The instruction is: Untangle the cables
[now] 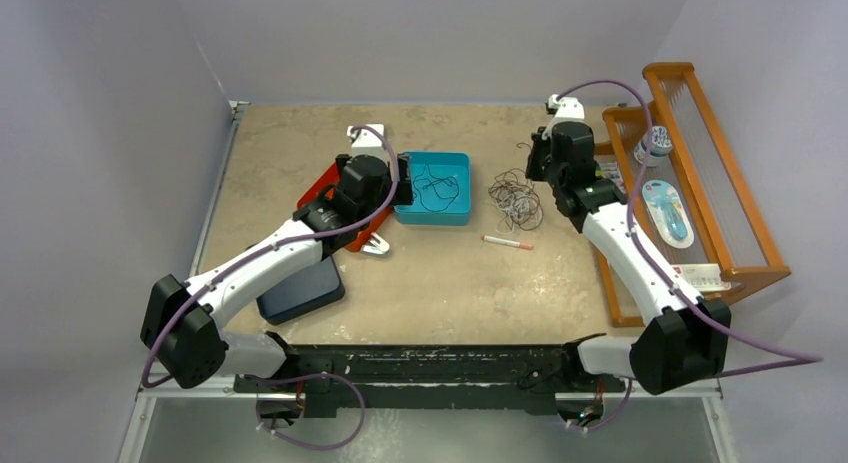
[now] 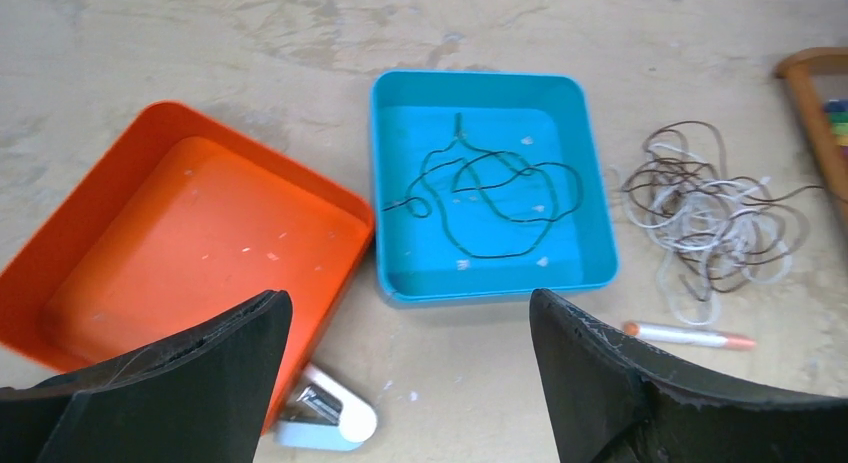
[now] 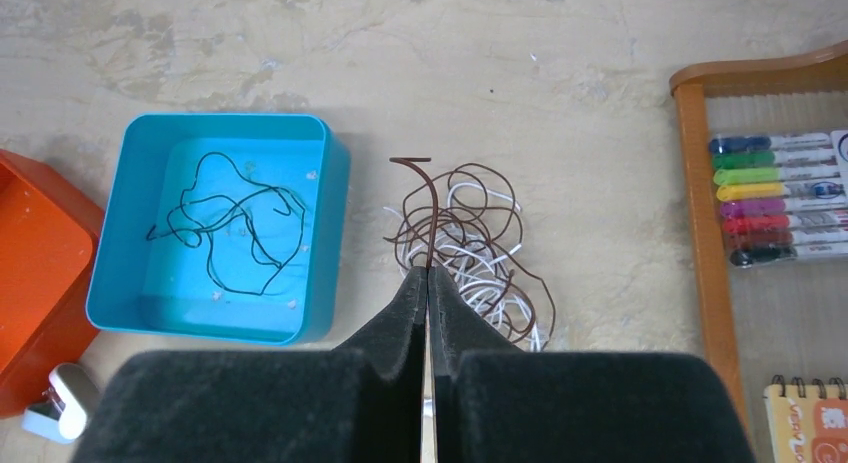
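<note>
1 black cable [image 3: 235, 223] lies loose inside the blue tray [image 3: 225, 120]. Just right of this tray sits the tangle of brown and white cables [image 3: 480, 253]. The right claw [image 3: 428, 273] is up by the tangle's far right side, its 2 fingers pressed together, it seems on 1 brown cable [image 3: 432, 208] that comes out from between the tips. The left claw [image 2: 408, 301] hangs spread wide at the tray's near-left side, well apart from the tangle.

glossy plastic teal tray [image 2: 598, 203] and orange tray [image 2: 110, 203], wooden rack [image 1: 668, 71], matt table [image 1: 450, 293], smooth-coated cables [image 3: 433, 213]
</note>
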`<action>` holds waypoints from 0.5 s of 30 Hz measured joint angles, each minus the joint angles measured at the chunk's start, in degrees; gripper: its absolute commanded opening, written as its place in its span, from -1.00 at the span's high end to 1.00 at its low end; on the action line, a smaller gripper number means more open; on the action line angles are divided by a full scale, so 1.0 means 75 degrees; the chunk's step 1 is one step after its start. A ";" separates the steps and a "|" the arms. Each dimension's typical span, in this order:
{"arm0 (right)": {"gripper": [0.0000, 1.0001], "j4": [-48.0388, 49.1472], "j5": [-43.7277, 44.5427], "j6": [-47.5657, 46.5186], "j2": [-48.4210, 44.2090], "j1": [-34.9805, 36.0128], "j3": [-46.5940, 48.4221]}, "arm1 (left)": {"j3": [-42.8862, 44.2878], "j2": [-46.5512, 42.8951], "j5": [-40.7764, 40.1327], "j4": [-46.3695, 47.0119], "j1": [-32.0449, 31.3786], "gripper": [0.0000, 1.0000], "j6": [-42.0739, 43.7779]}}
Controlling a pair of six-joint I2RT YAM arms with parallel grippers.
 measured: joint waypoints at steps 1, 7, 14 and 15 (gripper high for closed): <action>1.00 -0.0052 -0.0003 -0.0035 -0.0085 0.0000 0.0000 | -0.0026 0.0000 0.0146 0.0157 0.0000 -0.77 0.0000; 1.00 -0.0373 -0.0041 -0.0154 -0.0527 0.0000 -0.0003 | -0.0038 0.0131 0.1110 0.1227 0.0000 -0.76 0.0017; 1.00 -0.0367 -0.0201 0.0169 -0.1224 -0.0012 0.0085 | -0.0224 0.0924 0.2515 0.3491 -0.0041 -0.73 -0.0093; 1.00 -0.0353 -0.0207 0.0265 -0.1250 -0.0015 0.0108 | -0.0315 0.1078 0.2623 0.3958 -0.0073 -0.73 -0.0114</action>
